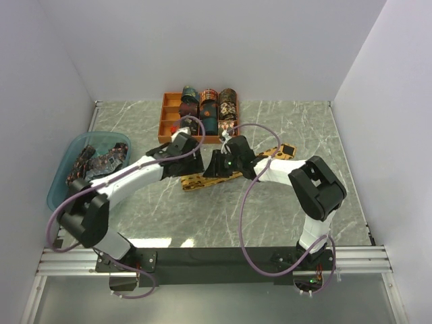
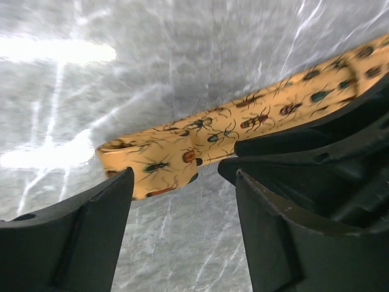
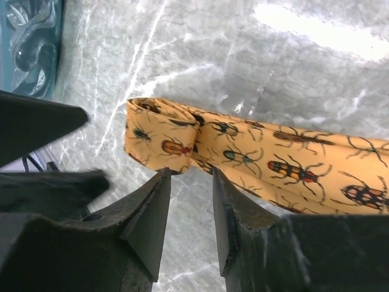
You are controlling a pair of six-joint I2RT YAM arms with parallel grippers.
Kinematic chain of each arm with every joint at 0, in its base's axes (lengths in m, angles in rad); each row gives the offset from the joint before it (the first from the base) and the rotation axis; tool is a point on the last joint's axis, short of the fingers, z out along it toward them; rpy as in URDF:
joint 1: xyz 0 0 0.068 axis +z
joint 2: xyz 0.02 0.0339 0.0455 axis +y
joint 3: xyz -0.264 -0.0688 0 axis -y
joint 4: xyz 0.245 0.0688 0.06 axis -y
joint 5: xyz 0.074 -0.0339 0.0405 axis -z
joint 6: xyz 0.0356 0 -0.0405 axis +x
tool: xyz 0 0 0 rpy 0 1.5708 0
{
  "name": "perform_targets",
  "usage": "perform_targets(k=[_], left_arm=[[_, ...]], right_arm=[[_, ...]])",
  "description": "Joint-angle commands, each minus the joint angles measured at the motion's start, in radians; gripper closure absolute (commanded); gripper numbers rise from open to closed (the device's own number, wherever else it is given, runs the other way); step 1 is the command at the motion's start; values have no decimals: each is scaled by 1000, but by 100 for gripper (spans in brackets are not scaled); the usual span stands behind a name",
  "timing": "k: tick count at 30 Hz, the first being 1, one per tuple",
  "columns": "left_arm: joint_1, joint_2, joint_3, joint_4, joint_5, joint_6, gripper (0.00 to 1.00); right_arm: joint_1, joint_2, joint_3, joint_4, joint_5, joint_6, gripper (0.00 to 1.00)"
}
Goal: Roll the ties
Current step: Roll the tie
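While rolled ties [image 1: 209,104] fill the tray [image 1: 164,131], the mustard tie [image 3: 243,152] is barely started; basin [image 1: 59,185] holds more. Left gripper [image 2: 179,176] spread, right gripper [image 3: 189,173] narrowly parted, both empty.

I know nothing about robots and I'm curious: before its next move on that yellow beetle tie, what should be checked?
1. End of the mustard tie folded over to start a roll: ok.
2. Left gripper open, holding nothing: ok.
3. Right gripper open, tips at the fold's edge: ok.
4. Rest of the tie flat and straight: cannot tell; its middle is hidden in the top view.
5. Room between the two grippers: cannot tell; they sit very close.
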Motion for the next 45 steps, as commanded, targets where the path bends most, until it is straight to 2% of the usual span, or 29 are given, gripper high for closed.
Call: perform_targets(k=[1,6,14,25,36,45], left_arm=[[42,-110,-51,55,29,-6,26],[152,-230,-210,153,162,7,26],[258,-265,-384,305,333,12,26],[284,-176,-417,415,449,-10,29],[284,-138,-445,447,491,-11,33],[284,-98,-463,529,520,-39,34]], right_arm=[[21,-38,62,-30,20,-21,58],[36,-15,104,-59,30,-10,54],[54,59,174,-96,24,-12,52],[55,119,168,-88,24,-17,57],[55,151,148,-74,28,-63,63],[55,174,145,-62,16,-96,64]])
